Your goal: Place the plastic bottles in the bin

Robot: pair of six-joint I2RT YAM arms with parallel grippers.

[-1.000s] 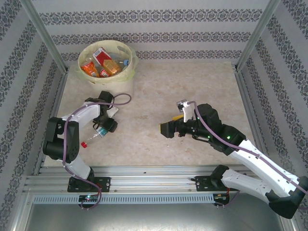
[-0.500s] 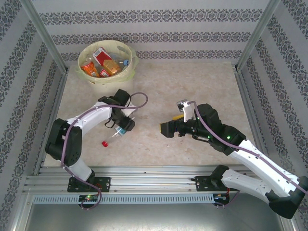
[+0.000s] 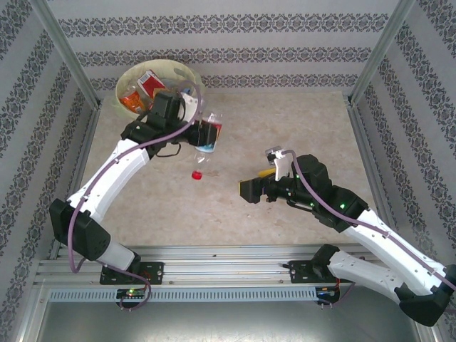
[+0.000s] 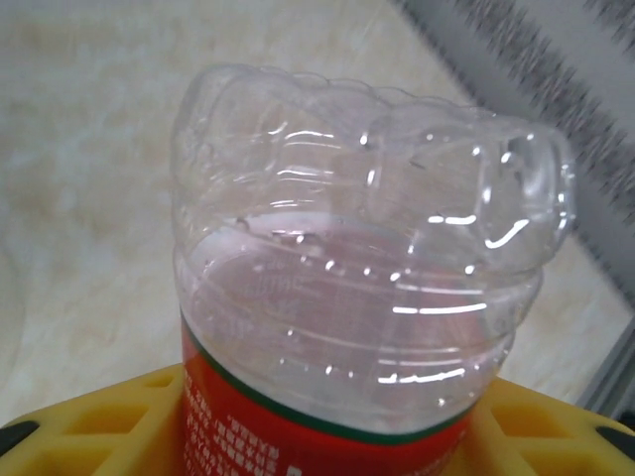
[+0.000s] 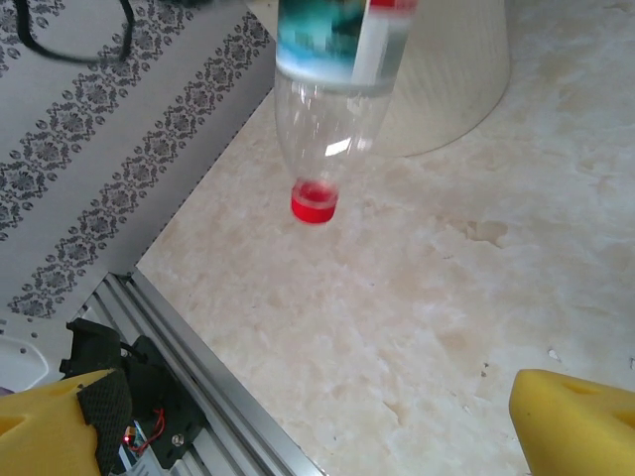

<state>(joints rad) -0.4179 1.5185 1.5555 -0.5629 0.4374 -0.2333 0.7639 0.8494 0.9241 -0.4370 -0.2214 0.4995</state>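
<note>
Holding a red-labelled bottle cap-down above the bench, the left fingers sit just short of the bin. It lies beyond them to the left, with other bottles inside. The right fingers gape wide, empty.

Left wrist: yellow fingers clamp the label.

Right wrist: the bottle hangs ahead of the spread fingers.

This looks like the carrying step; the next move, I judge, calls for swinging over the rim and letting go.

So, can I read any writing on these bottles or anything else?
No text is legible.
White print, red label of the clear plastic bottle: too blurred to read.
Labels on bottles in the round cream plastic bin: too small to read.
</note>
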